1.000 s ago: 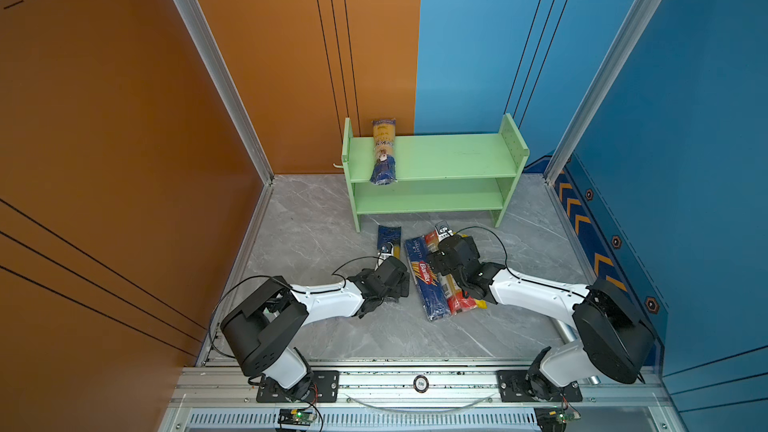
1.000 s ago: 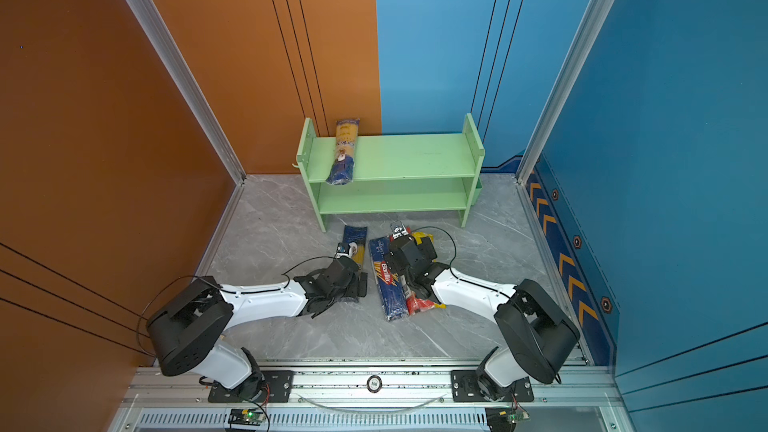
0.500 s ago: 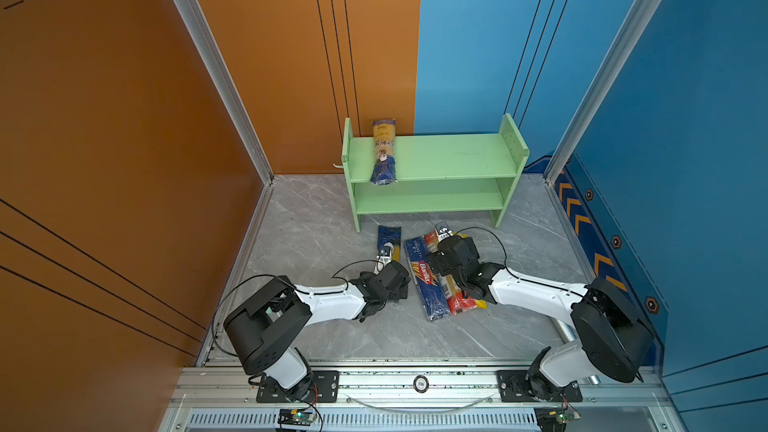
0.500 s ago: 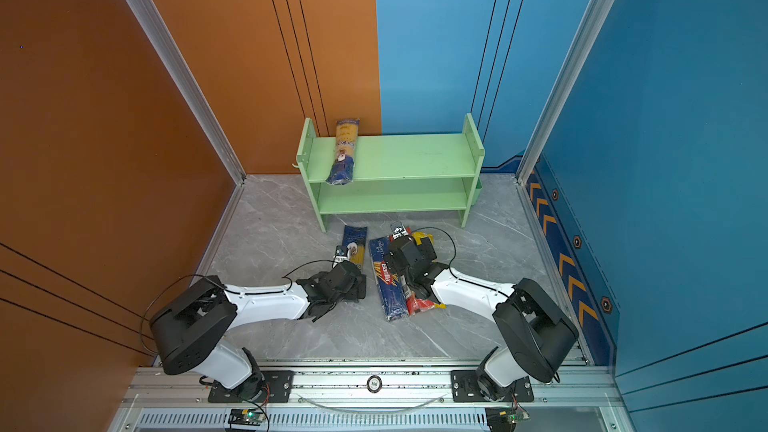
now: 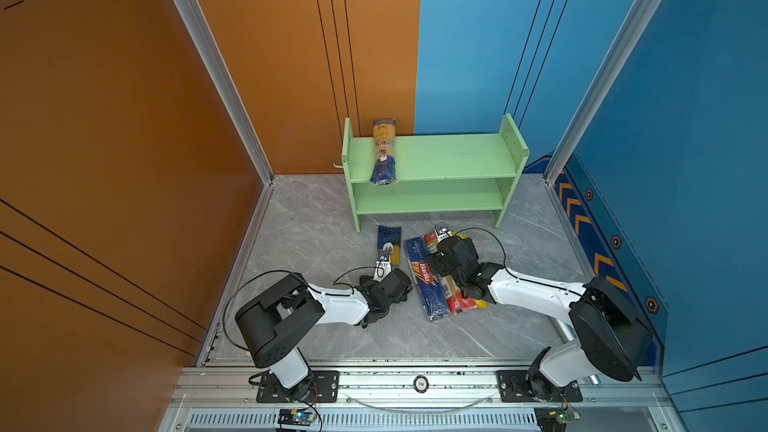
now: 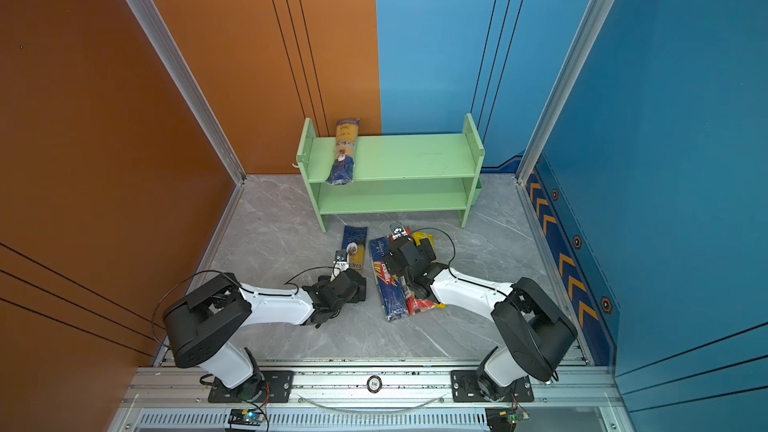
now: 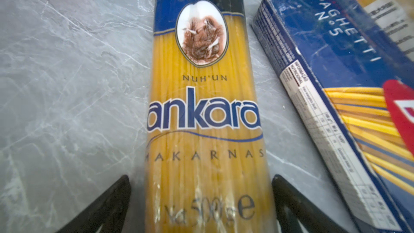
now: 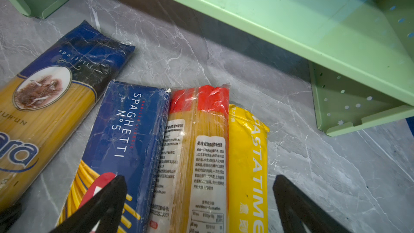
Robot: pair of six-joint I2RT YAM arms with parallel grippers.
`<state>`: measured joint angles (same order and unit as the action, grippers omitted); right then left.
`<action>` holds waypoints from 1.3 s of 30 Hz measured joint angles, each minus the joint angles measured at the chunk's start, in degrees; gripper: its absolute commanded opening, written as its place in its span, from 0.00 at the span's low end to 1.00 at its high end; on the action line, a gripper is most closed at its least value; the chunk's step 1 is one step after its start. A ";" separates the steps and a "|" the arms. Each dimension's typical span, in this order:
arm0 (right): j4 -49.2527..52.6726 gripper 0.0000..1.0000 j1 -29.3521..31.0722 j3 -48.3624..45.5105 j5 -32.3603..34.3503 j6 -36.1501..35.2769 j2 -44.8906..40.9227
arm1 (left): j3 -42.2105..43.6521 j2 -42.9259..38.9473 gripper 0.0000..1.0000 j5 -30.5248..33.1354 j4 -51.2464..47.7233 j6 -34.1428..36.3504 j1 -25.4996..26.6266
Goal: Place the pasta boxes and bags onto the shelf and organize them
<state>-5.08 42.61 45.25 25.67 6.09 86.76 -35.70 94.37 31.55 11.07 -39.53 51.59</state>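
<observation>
The light green shelf (image 5: pixel 453 157) (image 6: pixel 409 157) stands at the back. One navy-and-yellow pasta packet (image 5: pixel 384 151) (image 6: pixel 344 153) leans back at the left end of its top tier. A second such packet (image 7: pixel 203 108) (image 5: pixel 389 243) lies on the floor. My left gripper (image 7: pixel 201 179) (image 5: pixel 388 284) is open, with a finger on each side of that packet's near end. My right gripper (image 8: pixel 199 178) (image 5: pixel 451 255) is open low over the red-ended bag (image 8: pixel 197 153) and the yellow bag (image 8: pixel 248 164). One of its fingers hangs over the navy Barilla box (image 8: pixel 125 142) (image 5: pixel 426 280).
The shelf's lower tier (image 5: pixel 428 201) holds nothing. The shelf's perforated leg (image 8: pixel 349 99) stands close beyond the right gripper. Orange and blue walls enclose the grey marble floor (image 5: pixel 316 234) on three sides. Cables loop over both wrists.
My left gripper has come down a little toward the floor packet. The right gripper and all packets have stayed in place.
</observation>
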 measured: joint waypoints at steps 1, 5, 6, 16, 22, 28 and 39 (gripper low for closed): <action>0.00 1.00 0.00 0.00 0.00 0.02 0.00 | 0.00 0.28 0.98 0.46 0.37 -0.04 0.13; 0.00 1.00 0.00 0.00 0.00 0.17 0.00 | 0.00 1.16 0.98 2.12 1.38 -0.72 0.68; 0.00 1.00 0.00 0.00 0.00 0.17 0.00 | 0.00 1.36 0.98 2.54 1.53 -0.90 0.87; 0.00 1.00 0.00 0.00 0.00 0.20 0.00 | 0.00 2.86 0.98 6.10 2.51 -2.51 2.73; 0.00 1.00 0.00 0.00 0.00 0.20 0.00 | 0.00 2.95 1.00 6.67 2.49 -3.04 3.32; 0.00 1.00 0.00 0.00 0.00 0.20 0.00 | 0.09 2.95 0.99 7.28 2.45 -3.69 4.31; 0.00 1.00 0.00 0.00 0.00 0.20 0.00 | 0.72 2.93 0.99 8.81 2.49 -5.38 5.62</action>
<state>-5.08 42.61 45.25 25.67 6.28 86.76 -34.98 97.30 40.36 13.56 -44.91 57.21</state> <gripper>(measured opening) 0.994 0.985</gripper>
